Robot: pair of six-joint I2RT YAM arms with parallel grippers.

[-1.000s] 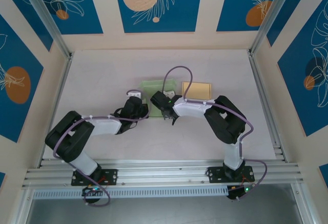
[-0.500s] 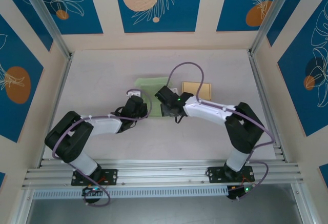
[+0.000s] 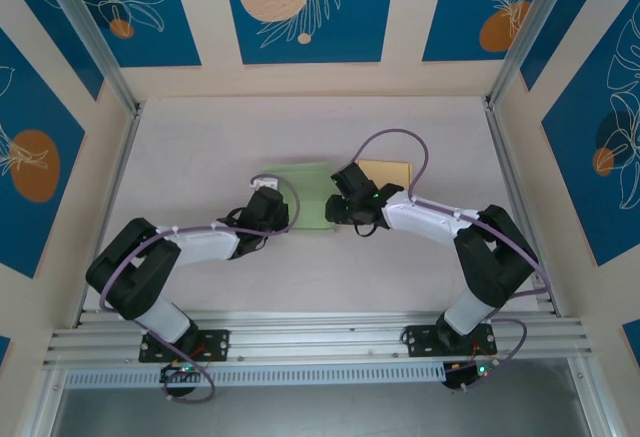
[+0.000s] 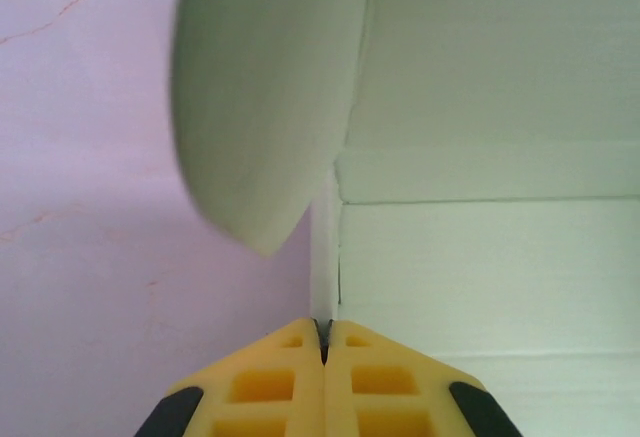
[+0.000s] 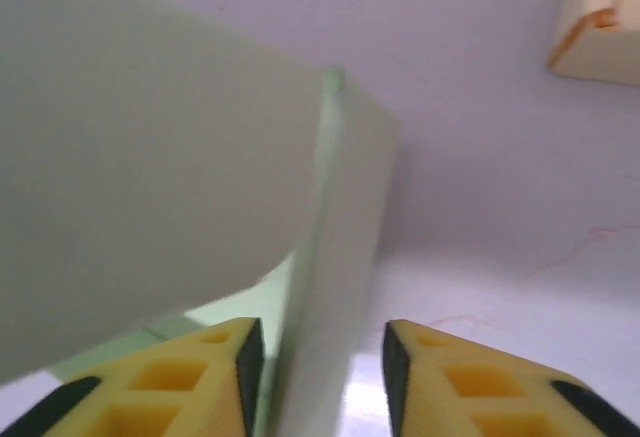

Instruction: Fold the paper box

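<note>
Left gripper (image 4: 322, 342) presses its yellow, hollow-celled fingers together on a thin upright edge of the pale green paper box (image 3: 300, 195), which lies mid-table between the arms. Right gripper (image 5: 322, 357) stands parted astride a smooth raised flap. A flat tan rectangular slab (image 3: 385, 171) sits near the box's right side on the matte lilac table (image 3: 200, 147).

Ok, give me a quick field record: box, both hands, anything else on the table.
box: green box, mid table, part folded
left hand: left hand shut on the box's left edge
right hand: right hand open, a raised flap between its fingers
other: tan piece to the right of the box, apart from it
</note>
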